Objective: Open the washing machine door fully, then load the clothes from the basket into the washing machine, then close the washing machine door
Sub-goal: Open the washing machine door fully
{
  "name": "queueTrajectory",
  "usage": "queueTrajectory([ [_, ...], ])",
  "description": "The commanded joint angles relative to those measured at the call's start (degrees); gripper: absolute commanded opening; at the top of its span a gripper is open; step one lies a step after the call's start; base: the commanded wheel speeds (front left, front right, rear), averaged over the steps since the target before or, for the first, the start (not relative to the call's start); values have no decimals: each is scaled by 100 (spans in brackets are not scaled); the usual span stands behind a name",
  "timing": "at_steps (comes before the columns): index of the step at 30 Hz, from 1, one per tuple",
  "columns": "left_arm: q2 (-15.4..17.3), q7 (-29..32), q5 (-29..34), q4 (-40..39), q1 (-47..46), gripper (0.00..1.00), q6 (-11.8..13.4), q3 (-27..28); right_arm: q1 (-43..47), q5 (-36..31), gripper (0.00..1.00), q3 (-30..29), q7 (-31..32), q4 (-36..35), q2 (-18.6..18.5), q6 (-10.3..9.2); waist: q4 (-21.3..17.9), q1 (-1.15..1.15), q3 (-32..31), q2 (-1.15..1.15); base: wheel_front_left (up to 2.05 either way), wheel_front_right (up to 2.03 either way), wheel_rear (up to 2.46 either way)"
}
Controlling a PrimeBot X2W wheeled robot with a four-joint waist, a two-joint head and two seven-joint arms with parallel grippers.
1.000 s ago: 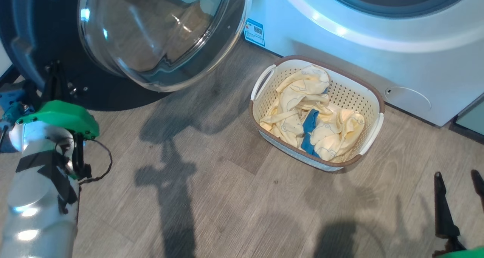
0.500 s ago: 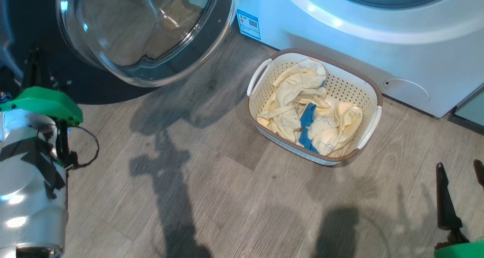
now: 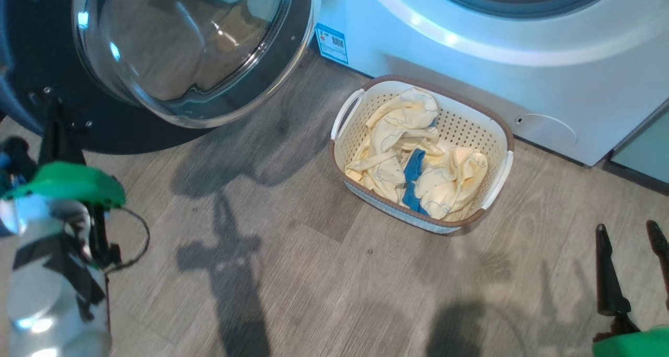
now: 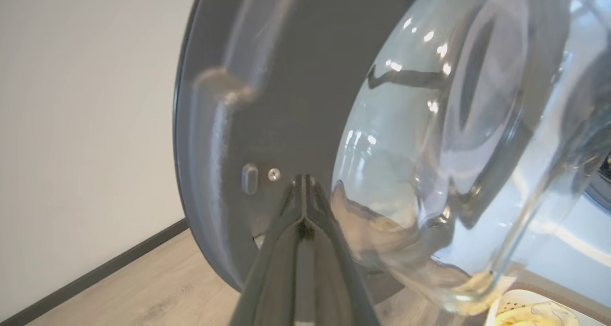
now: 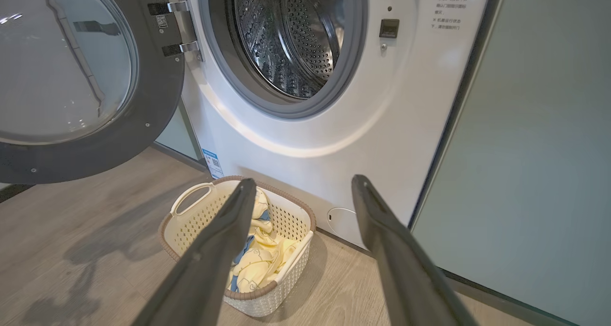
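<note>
Wood floor; basket well apart, ahead-left of spread right hand.

Grey wood-look floor, white wall

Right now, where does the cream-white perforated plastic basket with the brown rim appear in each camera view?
Head view: basket right of centre, on the floor before the white washing machine.
Left wrist view: basket sliver in the bottom right corner.
Right wrist view: basket low, left of centre.
Shared landmark: the round black door with bulging glass window, up-left of the basket throughout.
</note>
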Motion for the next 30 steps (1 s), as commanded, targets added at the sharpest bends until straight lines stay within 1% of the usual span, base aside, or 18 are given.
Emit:
queueTrajectory([
  [1, 153, -35, 11, -410, 94, 0, -17, 298, -180, -2, 100, 157, -52, -148, -20, -16, -62, 0, -79, 0, 0, 0, 0],
  [2, 153, -35, 11, -410, 94, 0, -17, 298, -180, -2, 100, 157, -52, -148, -20, -16, -62, 0, -79, 0, 0, 0, 0],
  [6, -114, -35, -3, -1016, 644, 0, -114, 413, -196, 26, 100, 191, -53, -129, 39, -16, -215, 0, -245, 0, 0, 0, 0],
  [10, -361, -35, 14, -1616, 1282, 0, -219, 311, -187, 68, 100, 240, -54, -110, 82, -16, -431, 0, -429, 0, 0, 0, 0],
  [15, -532, -35, -9, -2192, 1916, 0, -294, -83, -150, 163, 100, 290, -54, -135, 106, -16, -727, 0, -644, 0, 0, 0, 0],
  [20, -579, -34, -38, -2463, 2259, 0, -324, -559, -121, 420, 100, 343, -54, -143, 109, -16, -1066, 0, -836, 0, 0, 0, 0],
  [21, -583, -34, -32, -2495, 2307, 2, -319, -635, -115, 452, 100, 372, -54, -139, 109, -16, -1150, 0, -868, 0, 0, 0, 0],
  [23, -589, -5, -53, -2551, 2377, 25, -313, -784, -103, 500, 100, 417, -54, -139, 109, -16, -1310, 0, -922, 0, 0, 0, 0],
  [25, -592, 22, -64, -2605, 2434, 31, -301, -892, -92, 544, 100, 468, -54, -142, 109, -16, -1494, 0, -984, 0, 0, 0, 0],
  [26, -593, 62, -72, -2616, 2462, 46, -298, -943, -80, 559, 100, 483, -54, -152, 109, -16, -1573, 0, -1008, 0, 0, 0, 0],
  [27, -594, 83, -85, -2629, 2488, 72, -291, -979, -68, 564, 100, 505, -54, -152, 109, -16, -1667, 0, -1049, 0, 0, 0, 0],
  [28, -595, 108, -83, -2645, 2509, 79, -283, -1016, -52, 573, 100, 513, -54, -161, 110, -16, -1746, 0, -1070, 0, 0, 0, 0],
  [30, -596, 146, -86, -2671, 2550, 100, -258, -1063, -28, 597, 100, 530, -54, -181, 110, -16, -1921, 0, -1116, 0, 0, 0, 0],
])
